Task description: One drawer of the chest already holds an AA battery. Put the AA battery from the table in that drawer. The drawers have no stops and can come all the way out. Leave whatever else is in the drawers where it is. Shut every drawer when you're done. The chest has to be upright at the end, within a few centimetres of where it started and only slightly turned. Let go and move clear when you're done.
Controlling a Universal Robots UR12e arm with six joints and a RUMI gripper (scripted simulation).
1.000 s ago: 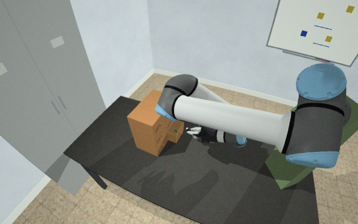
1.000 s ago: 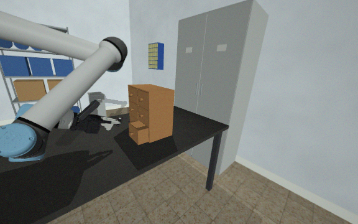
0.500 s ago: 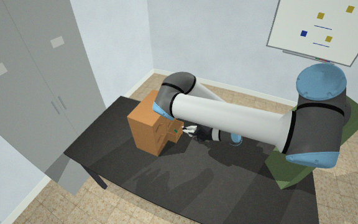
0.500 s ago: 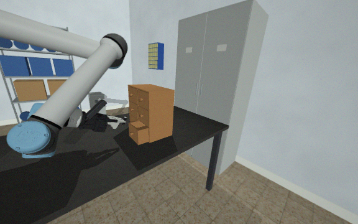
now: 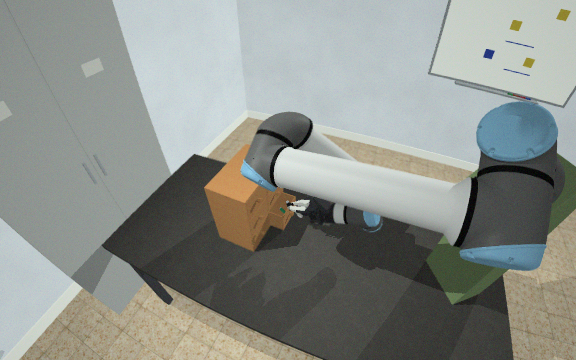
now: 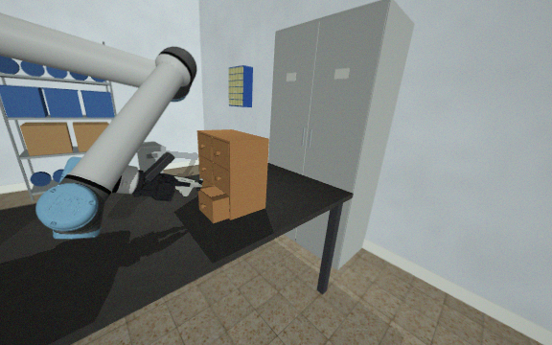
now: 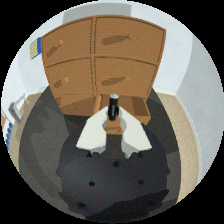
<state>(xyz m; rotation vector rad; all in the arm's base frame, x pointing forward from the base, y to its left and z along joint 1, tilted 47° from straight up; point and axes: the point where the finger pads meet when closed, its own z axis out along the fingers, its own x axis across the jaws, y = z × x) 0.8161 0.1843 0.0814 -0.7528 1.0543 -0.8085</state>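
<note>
Our gripper is nearly closed, pinching 1 AA battery, its long axis pointing from the fingers toward the chest. We judge that lowering it into the open drawer comes next.

Gray cabinet and whiteboard against pale walls.

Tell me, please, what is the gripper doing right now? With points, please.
Gripper [image 5: 292,206] [image 6: 201,182] [image 7: 113,107]: closed on the black AA battery [image 5: 289,203] [image 7: 113,108], in front of the chest's open bottom drawer [image 5: 279,222] [image 6: 214,209] [image 7: 142,111].
</note>
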